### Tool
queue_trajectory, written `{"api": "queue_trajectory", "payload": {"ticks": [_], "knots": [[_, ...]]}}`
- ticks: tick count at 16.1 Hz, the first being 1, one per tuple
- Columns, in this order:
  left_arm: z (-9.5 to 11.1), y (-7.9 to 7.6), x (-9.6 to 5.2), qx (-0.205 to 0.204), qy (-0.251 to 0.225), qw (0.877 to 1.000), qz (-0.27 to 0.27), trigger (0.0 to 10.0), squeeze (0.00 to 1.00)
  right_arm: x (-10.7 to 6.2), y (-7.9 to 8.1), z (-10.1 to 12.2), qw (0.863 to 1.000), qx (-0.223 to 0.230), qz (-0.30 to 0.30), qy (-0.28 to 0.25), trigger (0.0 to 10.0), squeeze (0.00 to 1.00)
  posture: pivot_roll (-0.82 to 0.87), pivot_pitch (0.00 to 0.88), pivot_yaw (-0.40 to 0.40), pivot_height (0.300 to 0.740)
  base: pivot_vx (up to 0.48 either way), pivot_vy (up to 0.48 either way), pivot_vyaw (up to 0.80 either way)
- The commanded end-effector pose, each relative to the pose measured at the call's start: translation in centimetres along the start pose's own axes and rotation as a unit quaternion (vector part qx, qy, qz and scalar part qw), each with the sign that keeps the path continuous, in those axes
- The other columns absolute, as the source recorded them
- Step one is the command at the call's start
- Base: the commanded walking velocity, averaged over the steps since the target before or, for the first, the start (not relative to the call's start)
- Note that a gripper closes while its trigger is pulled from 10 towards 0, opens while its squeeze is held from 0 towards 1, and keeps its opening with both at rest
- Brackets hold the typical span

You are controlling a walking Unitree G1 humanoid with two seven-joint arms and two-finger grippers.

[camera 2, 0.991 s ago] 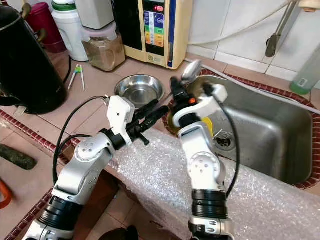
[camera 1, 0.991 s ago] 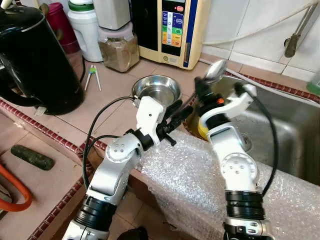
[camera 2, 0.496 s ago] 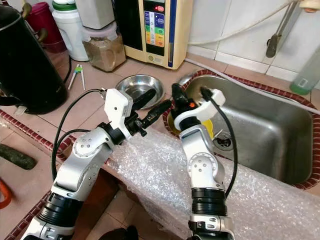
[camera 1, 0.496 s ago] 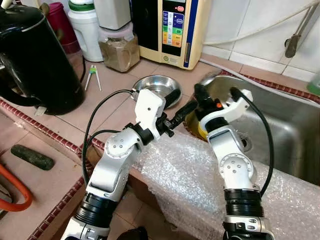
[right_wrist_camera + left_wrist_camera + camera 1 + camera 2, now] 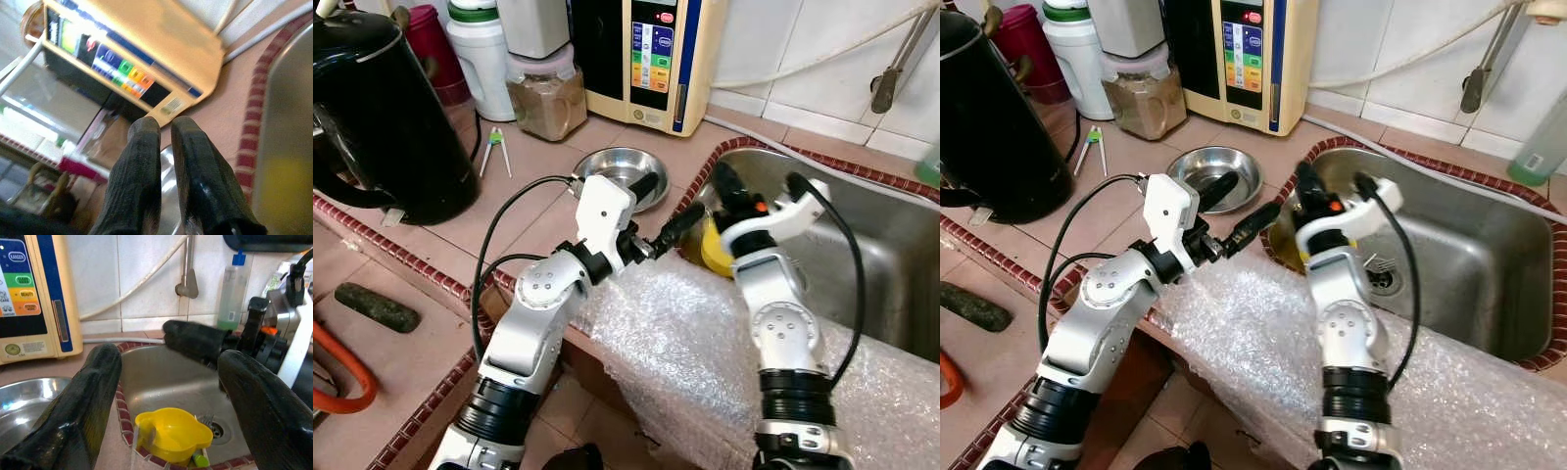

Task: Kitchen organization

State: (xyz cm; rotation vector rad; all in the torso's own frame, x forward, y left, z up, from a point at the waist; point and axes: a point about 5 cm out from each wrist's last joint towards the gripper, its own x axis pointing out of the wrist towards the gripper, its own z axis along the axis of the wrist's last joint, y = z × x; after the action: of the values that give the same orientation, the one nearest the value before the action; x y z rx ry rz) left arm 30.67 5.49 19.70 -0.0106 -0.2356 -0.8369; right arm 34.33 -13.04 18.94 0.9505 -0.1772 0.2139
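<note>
tiled counter (image 5: 538, 191) | steel sink (image 5: 891, 235) | left fingers (image 5: 93, 396) wide | right fingers (image 5: 146, 161) narrow, empty

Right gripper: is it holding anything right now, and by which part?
Nothing. The right gripper has its fingers closed together with nothing between them; the left gripper is open and empty too.

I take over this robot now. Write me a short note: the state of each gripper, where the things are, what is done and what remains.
Left gripper: open, holding nothing, at the steel bowl's sink-side rim.
Right gripper: fingers nearly together, nothing visible between them, over the sink's near corner.
Yellow cup: lying in the sink by the drain.
Black kettle, spice jar, tongs: on the counter.
Done: cannot tell.
Left: probably the bowl and cup.
</note>
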Motion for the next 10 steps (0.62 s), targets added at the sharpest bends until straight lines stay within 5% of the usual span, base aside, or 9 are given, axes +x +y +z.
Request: {"api": "queue_trajectory", "payload": {"ticks": [1,7,10], "knots": [[0.11,0.11,-0.40,0.005,0.006,1.000,-0.004,10.0,1.00,0.40,-0.26,0.94,1.000,-0.004,-0.013,-0.023,10.0,0.00,0.05,0.104,0.042,0.740,0.000,0.000,0.00],[-0.26,0.22,-0.78,0.008,0.018,1.000,0.000,10.0,1.00,0.18,-1.03,1.75,0.996,-0.062,-0.030,-0.049,10.0,0.00,0.05,0.103,0.039,0.740,0.000,0.000,0.00],[-0.38,0.62,-1.00,0.009,0.024,1.000,0.006,10.0,1.00,0.12,-0.81,1.82,0.991,-0.127,-0.015,-0.045,10.0,0.00,0.05,0.103,0.037,0.740,0.000,0.000,0.00]]}}
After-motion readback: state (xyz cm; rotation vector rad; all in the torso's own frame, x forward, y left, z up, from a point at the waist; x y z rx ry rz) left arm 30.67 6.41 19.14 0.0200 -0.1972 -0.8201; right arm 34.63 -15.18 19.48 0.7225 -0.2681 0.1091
